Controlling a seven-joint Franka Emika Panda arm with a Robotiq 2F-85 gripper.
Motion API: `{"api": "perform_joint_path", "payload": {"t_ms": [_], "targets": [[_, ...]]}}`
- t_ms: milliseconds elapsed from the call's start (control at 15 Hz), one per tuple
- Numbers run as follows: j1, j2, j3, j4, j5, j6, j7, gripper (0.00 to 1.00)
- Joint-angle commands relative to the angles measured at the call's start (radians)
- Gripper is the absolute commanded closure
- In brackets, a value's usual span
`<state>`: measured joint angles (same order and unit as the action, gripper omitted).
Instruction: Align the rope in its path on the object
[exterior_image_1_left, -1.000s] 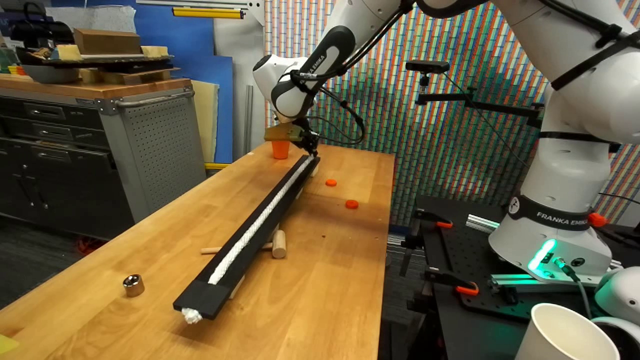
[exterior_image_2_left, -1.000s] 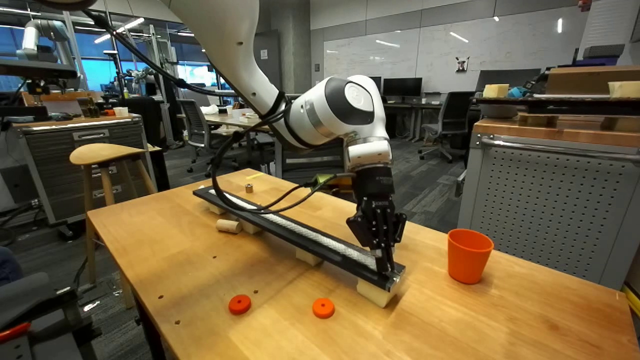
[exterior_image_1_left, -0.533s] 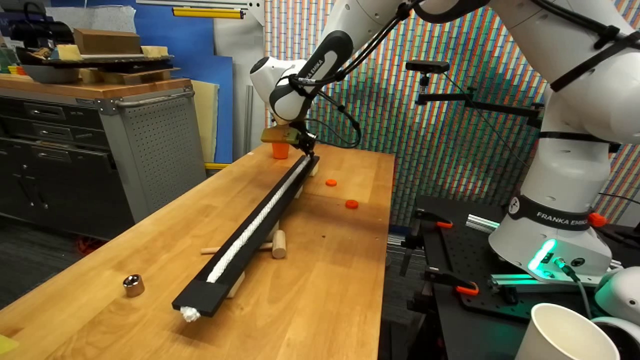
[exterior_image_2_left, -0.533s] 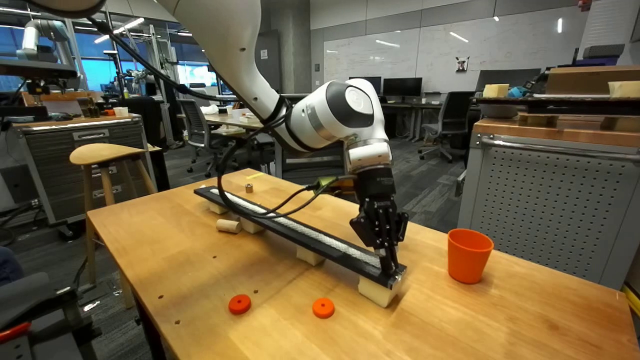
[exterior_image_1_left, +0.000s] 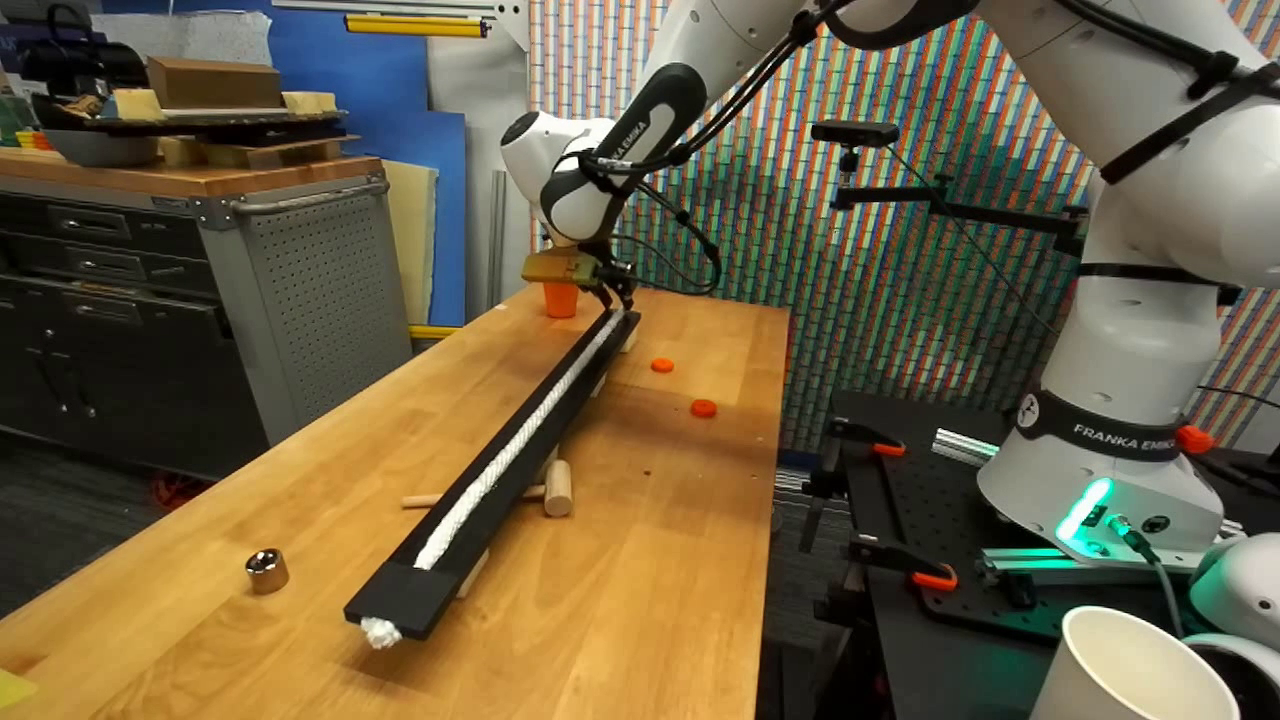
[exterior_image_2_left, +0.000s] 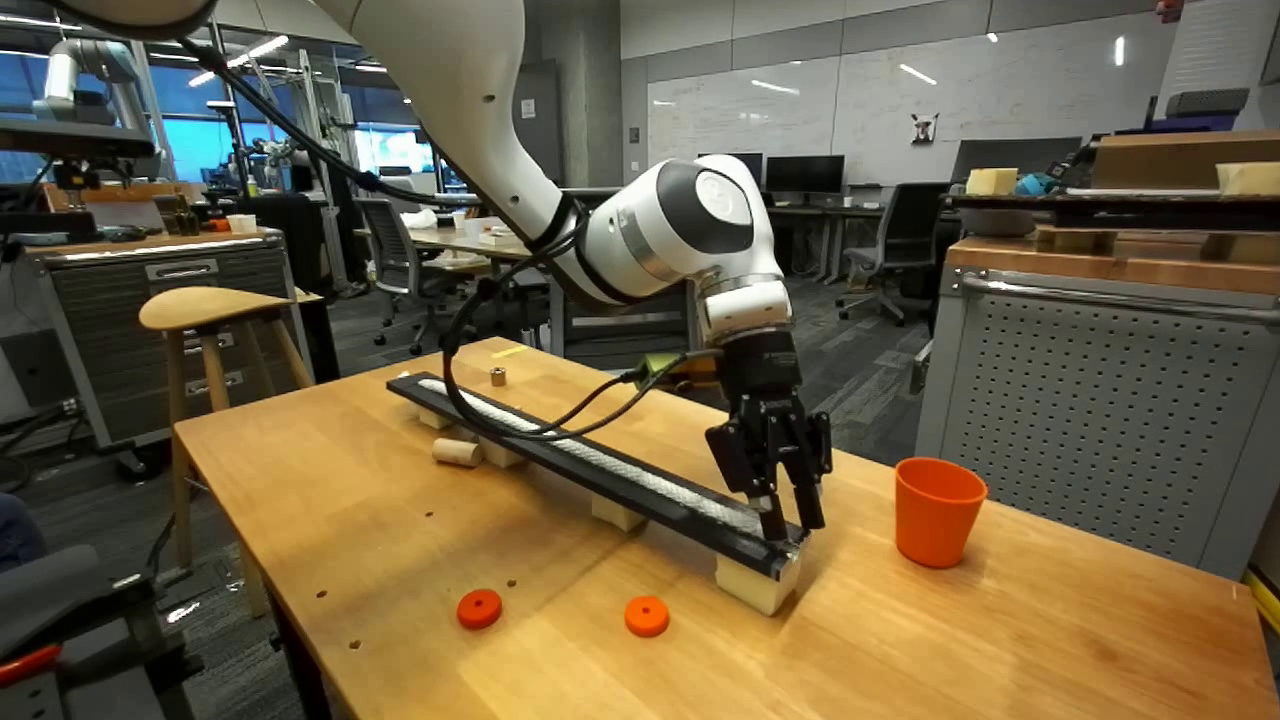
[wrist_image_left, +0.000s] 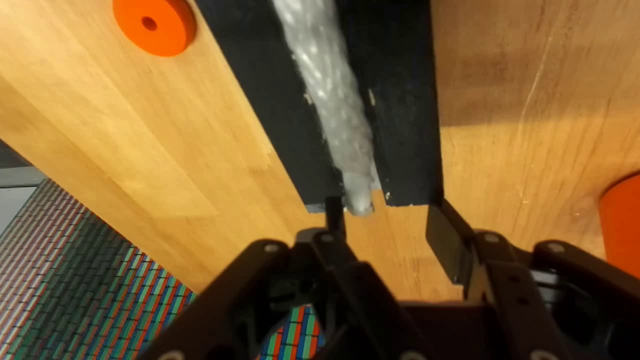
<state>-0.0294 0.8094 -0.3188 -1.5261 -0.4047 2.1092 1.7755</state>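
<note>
The white rope lies along the groove of the long black bar; both also show in the other exterior view, the rope and the bar. In the wrist view the rope runs down between the dark sides of the bar. Its grey, wrapped tip sticks slightly past the bar's end, with a narrow gap on its right. At the near end a white frayed tip shows below the bar's cover. My gripper is open at the far end, also in the wrist view. The left finger is beside the tip; contact is unclear.
An orange cup stands beyond the bar's gripper end. Two orange discs lie beside the bar. Pale blocks support it. A wooden mallet lies under it. A metal socket stands near the table edge.
The gripper's fingers were together at the bar's end and have now spread apart. The wrist moved slightly. The bar shifted a little half a second ago and has settled back slightly.
</note>
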Motion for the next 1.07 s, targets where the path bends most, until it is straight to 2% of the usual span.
{"api": "perform_joint_path", "payload": {"t_ms": [0,200,600,1000], "targets": [[0.013,-0.009,-0.026,-0.002,-0.023,0.032,0.005,0.19],[0.018,-0.042,-0.016,-0.02,-0.039,0.049,-0.049,0.0],[0.04,-0.171,0.003,-0.095,-0.089,0.196,-0.272,0.0],[0.025,-0.327,0.055,-0.216,-0.05,0.331,-0.559,0.0]]}}
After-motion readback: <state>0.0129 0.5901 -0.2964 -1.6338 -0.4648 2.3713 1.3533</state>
